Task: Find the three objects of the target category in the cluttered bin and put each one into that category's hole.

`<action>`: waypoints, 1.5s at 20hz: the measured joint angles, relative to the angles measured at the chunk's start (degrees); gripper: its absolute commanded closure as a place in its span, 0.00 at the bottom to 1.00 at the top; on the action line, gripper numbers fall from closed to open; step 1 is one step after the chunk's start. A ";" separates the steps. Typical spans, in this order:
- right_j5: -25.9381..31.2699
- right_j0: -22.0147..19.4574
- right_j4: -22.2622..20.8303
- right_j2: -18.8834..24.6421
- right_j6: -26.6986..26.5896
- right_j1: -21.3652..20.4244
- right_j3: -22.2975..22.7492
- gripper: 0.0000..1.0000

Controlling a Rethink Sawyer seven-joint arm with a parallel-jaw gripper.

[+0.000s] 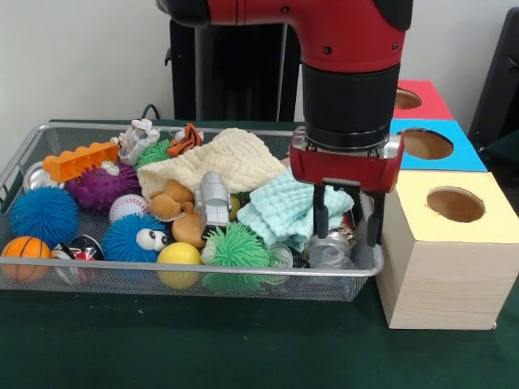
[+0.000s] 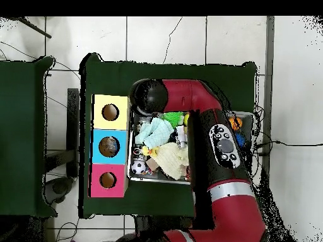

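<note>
1. Arm (image 1: pixel 340 49): red and black, coming down from above over the right end of the bin; in the overhead view it covers much of the bin's middle.
2. Bin (image 1: pixel 49 271): silver wire-mesh basket on the green table (image 1: pixel 203 348), packed with toys and cloths.
3. Three wooden boxes in a row just right of the bin, tops yellow (image 1: pixel 478 227), blue and red (image 1: pixel 430 96); the hole (image 1: pixel 427 144) in the blue top is empty.
4. Cream cloth (image 1: pixel 231 162) and mint cloth (image 1: pixel 288 207), heaped mid-bin.
5. Gripper (image 1: pixel 349 219): two black fingers spread apart, pointing down into the bin's right front corner, holding nothing.
6. Clear crumpled plastic (image 1: pixel 328 255): low in that corner, directly under the spread fingers, beside a silver can (image 1: pixel 280 256); whether the fingers touch it cannot be told.
7. Small items: blue spiky balls (image 1: pixel 42 215), purple spiky ball (image 1: pixel 101 188), green spiky ball (image 1: pixel 237 247), yellow ball (image 1: pixel 179 258), basketball (image 1: pixel 26 250), baseball (image 1: pixel 128 207).
</note>
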 measured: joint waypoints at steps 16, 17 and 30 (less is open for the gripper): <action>-10.79 1.76 -2.68 -2.31 0.00 5.03 0.04 0.00; -11.01 1.82 -2.68 -2.39 0.00 5.25 0.08 0.00; -10.92 1.31 -2.73 -3.06 0.00 3.51 3.50 0.00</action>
